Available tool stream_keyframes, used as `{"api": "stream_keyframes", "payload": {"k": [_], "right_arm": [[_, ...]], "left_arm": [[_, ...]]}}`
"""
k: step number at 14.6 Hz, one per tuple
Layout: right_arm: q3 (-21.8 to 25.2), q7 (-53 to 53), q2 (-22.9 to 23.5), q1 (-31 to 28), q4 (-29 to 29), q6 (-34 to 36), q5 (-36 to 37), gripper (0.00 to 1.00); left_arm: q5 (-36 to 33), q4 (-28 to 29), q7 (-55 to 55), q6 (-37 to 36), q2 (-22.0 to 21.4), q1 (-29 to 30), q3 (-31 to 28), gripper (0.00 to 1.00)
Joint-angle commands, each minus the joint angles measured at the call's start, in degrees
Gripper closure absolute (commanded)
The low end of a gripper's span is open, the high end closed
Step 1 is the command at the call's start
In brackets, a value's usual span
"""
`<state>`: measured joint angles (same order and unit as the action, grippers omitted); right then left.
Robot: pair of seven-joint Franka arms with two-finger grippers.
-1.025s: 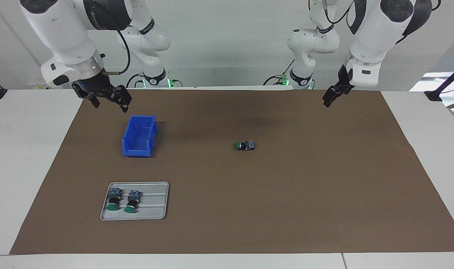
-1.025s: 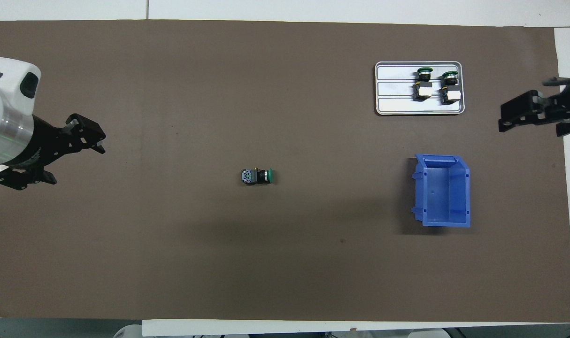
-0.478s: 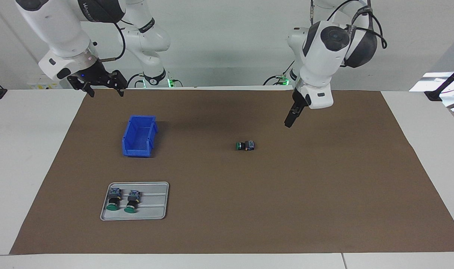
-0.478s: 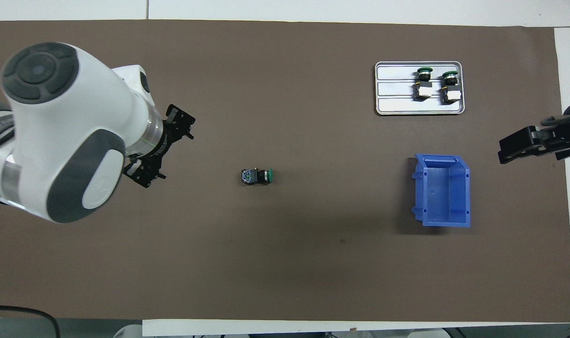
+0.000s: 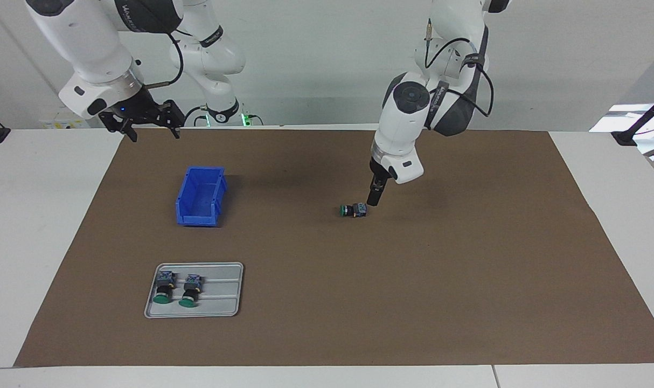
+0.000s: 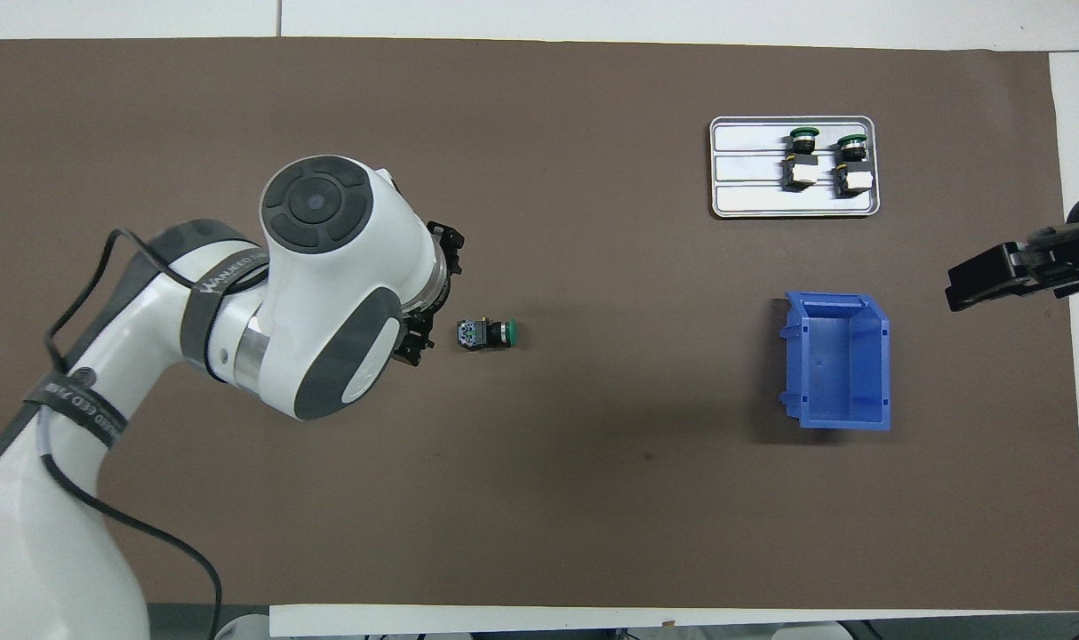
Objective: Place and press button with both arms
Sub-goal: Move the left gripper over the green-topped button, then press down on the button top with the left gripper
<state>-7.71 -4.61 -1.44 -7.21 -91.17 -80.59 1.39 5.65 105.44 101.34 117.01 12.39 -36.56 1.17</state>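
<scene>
My left tool (image 5: 375, 202), open, hangs just beside the block end of the button (image 5: 353, 210) lying mid-bench; I should centre over its body before closing, while my right tool (image 5: 144, 125), open, waits high off to the side of the blue bin (image 5: 200, 196).

mat (image 5: 467, 280): brown, matt, paper-like | bin (image 5: 200, 196): blue plastic, slight sheen | tray (image 5: 219, 307): grey, smooth (metal or plastic, cannot tell) | button (image 5: 353, 210): green cap, black body, plastic-looking | left arm (image 5: 408, 124): glossy white shell
</scene>
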Motion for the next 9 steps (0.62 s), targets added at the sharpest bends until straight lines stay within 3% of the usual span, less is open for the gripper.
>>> {"api": "stream_keyframes", "payload": {"k": [1, 4, 9], "right_arm": [[-0.4, -0.9, -1.4, -0.7, -1.9, -1.6, -0.3, 0.00], [-0.4, -1.0, -1.5, -0.7, -1.9, -1.2, -0.3, 0.00], [-0.4, -1.0, -1.5, -1.0, -1.8, -1.2, -0.3, 0.00]], "left_arm": [[0.5, 0.8, 4.4, 4.4, 3.2, -2.8, -0.9, 0.01], [0.5, 0.9, 8.9, 6.8, 6.2, -4.0, -0.9, 0.01], [0.5, 2.7, 9.9, 10.1, 7.6, -4.9, -0.9, 0.01]]}}
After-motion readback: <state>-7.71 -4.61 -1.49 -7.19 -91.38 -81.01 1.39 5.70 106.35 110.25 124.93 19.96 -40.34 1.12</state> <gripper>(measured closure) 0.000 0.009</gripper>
